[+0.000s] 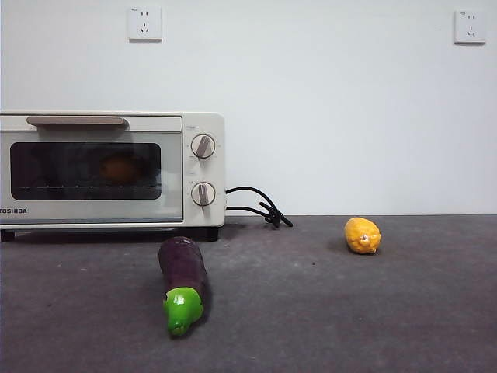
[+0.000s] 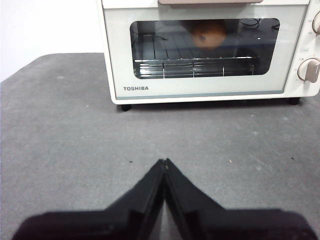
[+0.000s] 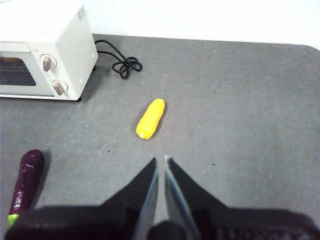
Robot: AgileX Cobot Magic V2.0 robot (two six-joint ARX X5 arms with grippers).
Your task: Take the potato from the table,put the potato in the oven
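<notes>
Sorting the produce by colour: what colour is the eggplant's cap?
Bright green, on the eggplant; clearest in the front view.

1. Plain white wall [image 1: 311, 101] fills the upper half of the front view.
2. Two white wall sockets: one upper left [image 1: 144, 23], one upper right [image 1: 470, 26].
3. Light is even, soft shadows only.

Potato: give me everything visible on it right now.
The potato is a rounded tan-brown lump with a small dark spot, seen dimly through the dark glass door of the shut oven. It sits toward the back on the wire rack. In the front view it shows as a faint orange-brown blur. Nothing grips it.
</notes>
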